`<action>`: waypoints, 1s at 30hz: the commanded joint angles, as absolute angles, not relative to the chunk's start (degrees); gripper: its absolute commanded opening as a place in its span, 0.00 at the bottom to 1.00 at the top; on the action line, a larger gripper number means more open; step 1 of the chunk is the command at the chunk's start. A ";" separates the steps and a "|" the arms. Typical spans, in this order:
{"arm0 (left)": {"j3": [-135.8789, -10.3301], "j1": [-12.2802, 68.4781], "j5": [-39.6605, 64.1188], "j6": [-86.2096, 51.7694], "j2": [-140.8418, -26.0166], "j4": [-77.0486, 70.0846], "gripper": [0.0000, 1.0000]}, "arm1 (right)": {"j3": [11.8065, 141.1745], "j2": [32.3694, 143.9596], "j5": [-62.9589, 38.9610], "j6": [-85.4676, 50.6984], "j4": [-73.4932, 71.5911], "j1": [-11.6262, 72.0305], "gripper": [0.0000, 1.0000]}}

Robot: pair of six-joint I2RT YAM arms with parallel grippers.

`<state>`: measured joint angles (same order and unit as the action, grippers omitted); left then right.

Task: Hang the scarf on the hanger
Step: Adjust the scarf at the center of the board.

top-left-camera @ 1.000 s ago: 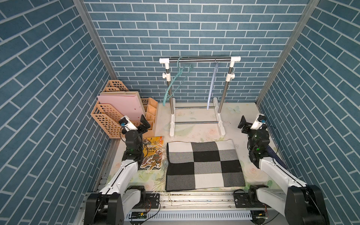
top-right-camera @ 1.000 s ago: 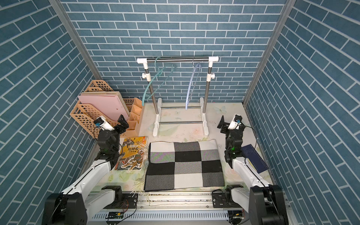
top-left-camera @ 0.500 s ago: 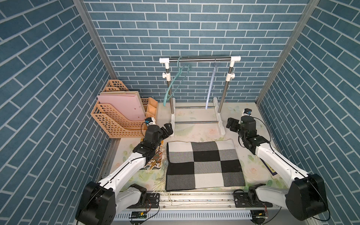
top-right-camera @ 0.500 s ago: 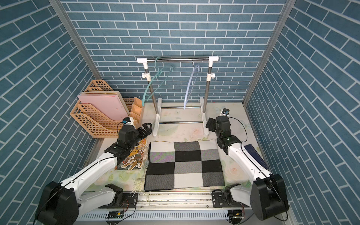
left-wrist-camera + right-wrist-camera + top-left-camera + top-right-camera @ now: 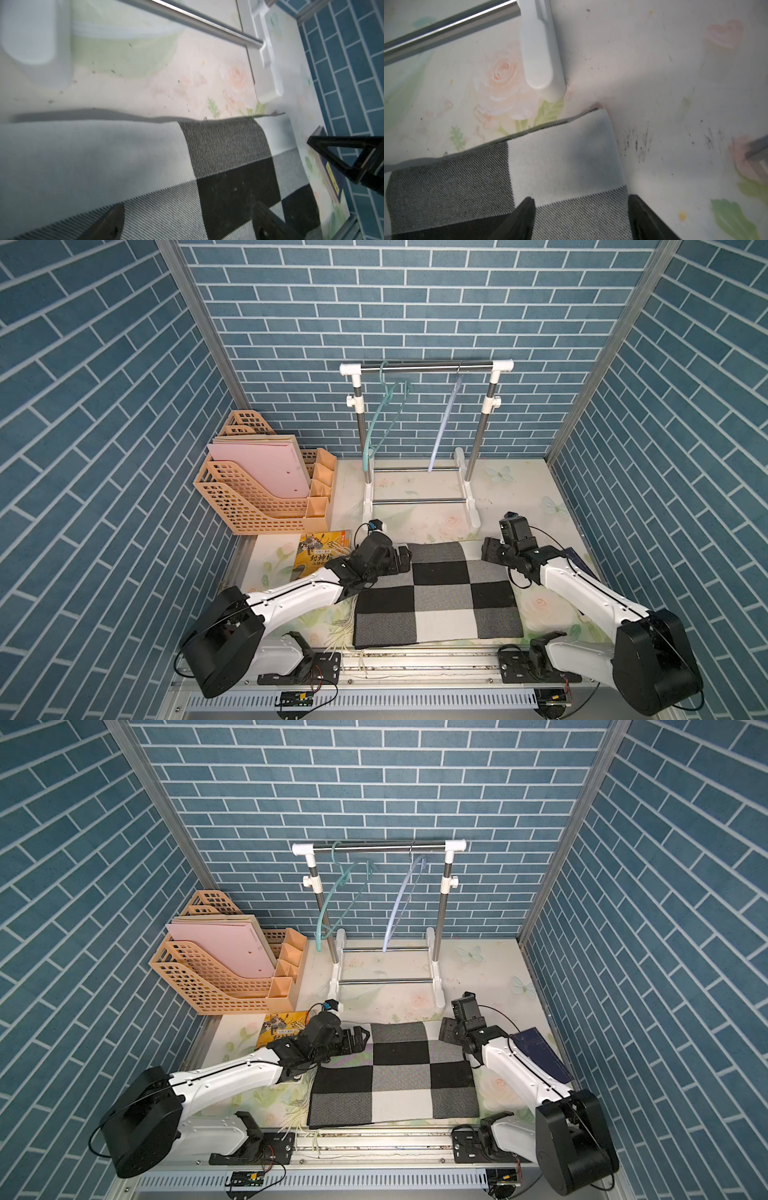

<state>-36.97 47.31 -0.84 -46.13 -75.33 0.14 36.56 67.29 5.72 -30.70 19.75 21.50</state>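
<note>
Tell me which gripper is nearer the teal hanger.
Left. The left gripper is over the checkered scarf corner nearest the teal hanger; the right gripper is at the opposite far corner, farther off.

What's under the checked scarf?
The scarf lies flat on the floral table cover, which shows around its edges. Pale fringe strands poke out at its near corner on the left arm's side. Whatever else lies beneath is covered.

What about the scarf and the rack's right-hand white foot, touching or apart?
Apart. The right wrist view shows a strip of floral tablecloth between the tip of the foot and the corner of the scarf.
</note>
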 commanded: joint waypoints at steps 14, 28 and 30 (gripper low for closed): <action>-27.03 41.37 1.84 -49.36 -82.58 -4.97 0.89 | 36.20 64.13 -1.22 -33.64 22.98 21.71 0.74; -31.05 37.09 2.84 -45.92 -70.49 -0.76 0.91 | 52.81 61.13 0.23 -34.65 25.58 21.75 0.75; -35.46 37.07 2.71 -43.77 -65.44 1.95 0.94 | 59.12 62.64 0.95 -35.54 24.97 22.51 0.75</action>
